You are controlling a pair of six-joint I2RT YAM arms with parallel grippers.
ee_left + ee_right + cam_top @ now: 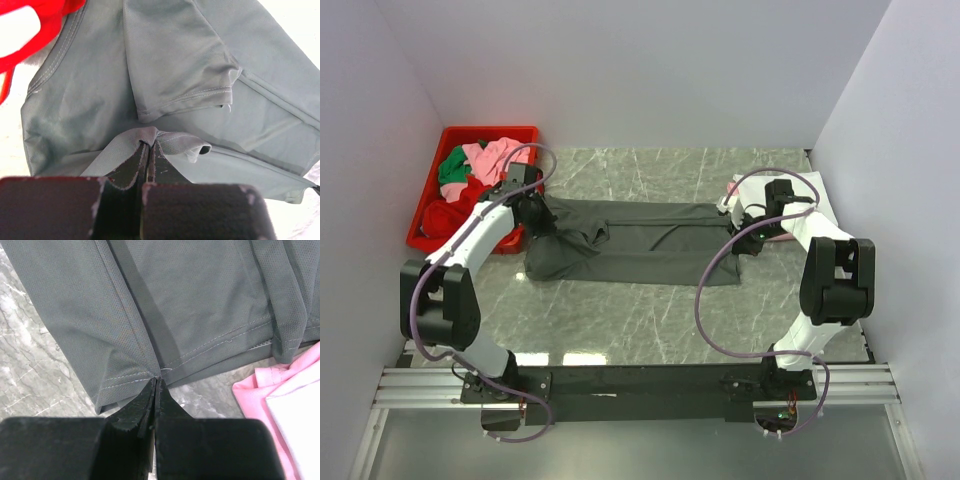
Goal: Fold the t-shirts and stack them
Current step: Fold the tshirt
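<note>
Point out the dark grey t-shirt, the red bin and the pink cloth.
dark grey t-shirt (640, 245), top view, middle of its spread body.
red bin (490, 131), top view, far rim.
pink cloth (250, 397), right wrist view, its left part.

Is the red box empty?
No, the red box has a pink shirt, a green shirt and a red shirt heaped inside it.

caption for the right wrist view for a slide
Right gripper shut on the hem of the dark grey t-shirt, marble table beneath, pink shirt beside.
</note>
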